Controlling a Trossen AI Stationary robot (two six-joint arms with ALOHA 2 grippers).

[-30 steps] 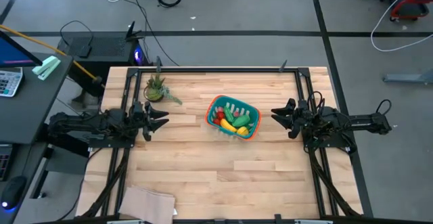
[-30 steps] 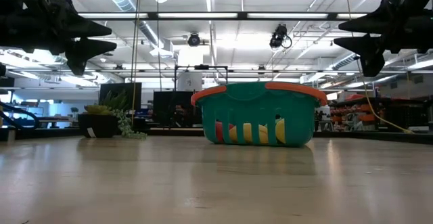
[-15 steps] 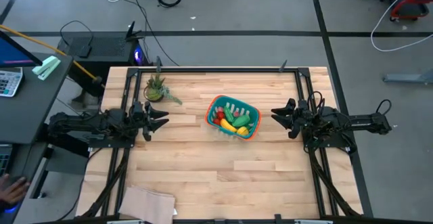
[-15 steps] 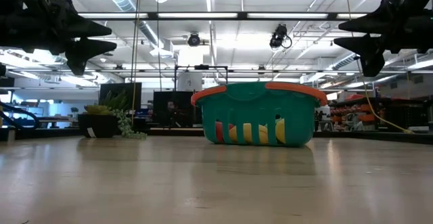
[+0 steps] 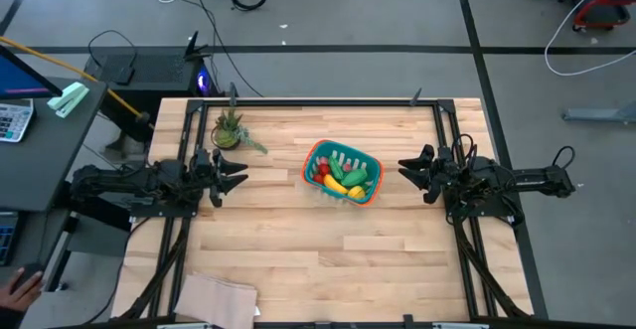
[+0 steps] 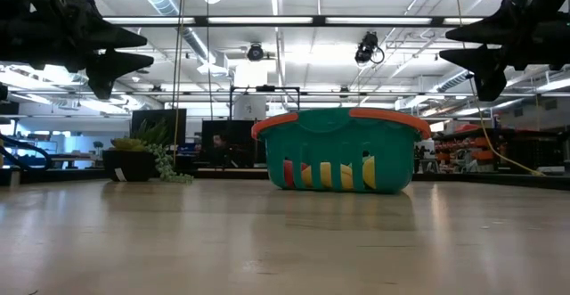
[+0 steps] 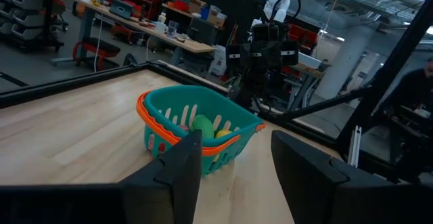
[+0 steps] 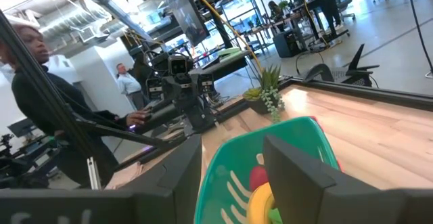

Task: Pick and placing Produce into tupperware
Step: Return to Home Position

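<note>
Well, both arms hang level over the table [image 5: 328, 259], one at each side, pointing at each other across it. The left gripper [image 5: 241, 175] holds nothing, and its two fingers [image 7: 181, 164] stand only partly open. Straight ahead of it, some way off, sits the teal tupperware [image 5: 307, 166] with its orange-red rim. The right gripper [image 5: 409, 174] is likewise empty and only partly open, and the tupperware lies just in front of its tips, nearer to it than to the left one. So the tupperware rests on the wood between the two grippers, touched by neither.

Inside it I can see the produce: a yellow banana [image 5: 338, 185], green pods [image 5: 357, 175] and a small red piece [image 5: 324, 169]. From table height, both grippers sit higher than the rim.

A spiky potted plant [image 5: 229, 130] stands near the left gripper, off to one side of it. A tan cloth [image 5: 217, 297] lies well away on its other side, at the table's edge.
</note>
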